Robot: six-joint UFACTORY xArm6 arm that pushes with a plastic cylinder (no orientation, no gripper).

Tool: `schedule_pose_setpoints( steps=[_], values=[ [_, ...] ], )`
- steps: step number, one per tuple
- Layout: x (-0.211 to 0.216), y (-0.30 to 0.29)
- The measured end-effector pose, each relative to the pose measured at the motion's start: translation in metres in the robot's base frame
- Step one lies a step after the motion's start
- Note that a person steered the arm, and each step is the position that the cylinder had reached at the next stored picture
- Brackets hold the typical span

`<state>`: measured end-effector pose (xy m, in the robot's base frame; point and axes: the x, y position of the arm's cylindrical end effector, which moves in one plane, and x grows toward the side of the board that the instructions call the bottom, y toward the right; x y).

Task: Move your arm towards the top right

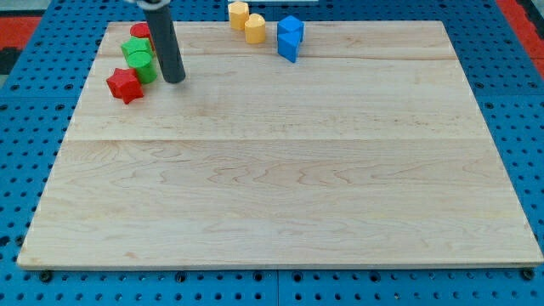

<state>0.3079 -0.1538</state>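
Bare wooden board [280,187] fills everything nearest you in the camera view; nothing sits on its lower half. All the blocks are in its upper part.

Your arm carries no claw at all, so there is nothing to hold apart or together: it ends in a dark rod, and my tip [174,81] rests on the board near the view's top left. Just to its left sits the green block [139,59], which looks like two stacked or paired pieces; below that lies the red star-shaped block [125,85], and a second red block [140,31] peeks out behind the green one.

The goal is the top right corner, which lies far across the board to the view's right and slightly up from the tip. Between the tip and that corner stand two yellow cylinder-like blocks [246,21] and the blue block [290,37], all close to the top edge. I judge a straight run rightward should pass just beneath them; climbing too early risks clipping the blue one.
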Motion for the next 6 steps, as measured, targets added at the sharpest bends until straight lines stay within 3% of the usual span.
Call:
schedule_pose_setpoints(
  steps=[2, 3, 4, 5, 6],
  values=[
    [0.001, -0.03],
    [0.005, 0.026],
    [0.004, 0.14],
    [-0.027, 0.276],
    [-0.112, 0.323]
  ],
)
